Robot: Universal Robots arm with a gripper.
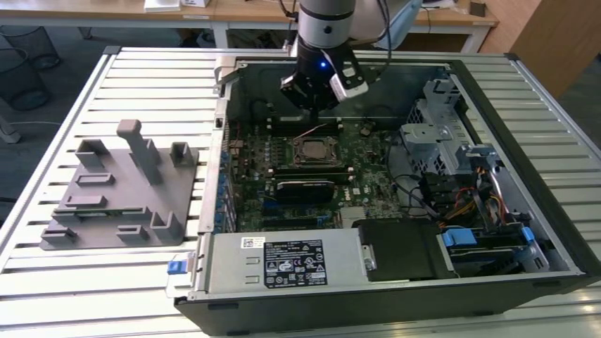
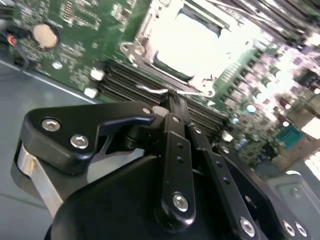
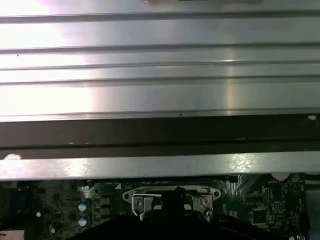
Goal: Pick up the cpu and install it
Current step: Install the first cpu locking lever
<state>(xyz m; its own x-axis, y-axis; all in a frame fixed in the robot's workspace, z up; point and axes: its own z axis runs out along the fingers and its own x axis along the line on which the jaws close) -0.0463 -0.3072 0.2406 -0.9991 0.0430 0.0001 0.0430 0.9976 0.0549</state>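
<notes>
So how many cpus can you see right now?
1: the cpu lies in the socket on the motherboard, close to the hand. Others could be hidden behind the arm.

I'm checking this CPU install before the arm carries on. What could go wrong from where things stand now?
1. The gripper hangs close over the socket lever; a small slip may bend that thin wire or strike the socket frame.
2. The cpu appears to lie in the socket already; a nudge could shift it.
3. The gripper works low inside the computer case, near the memory slots, so a sideways move might clip them.
</notes>
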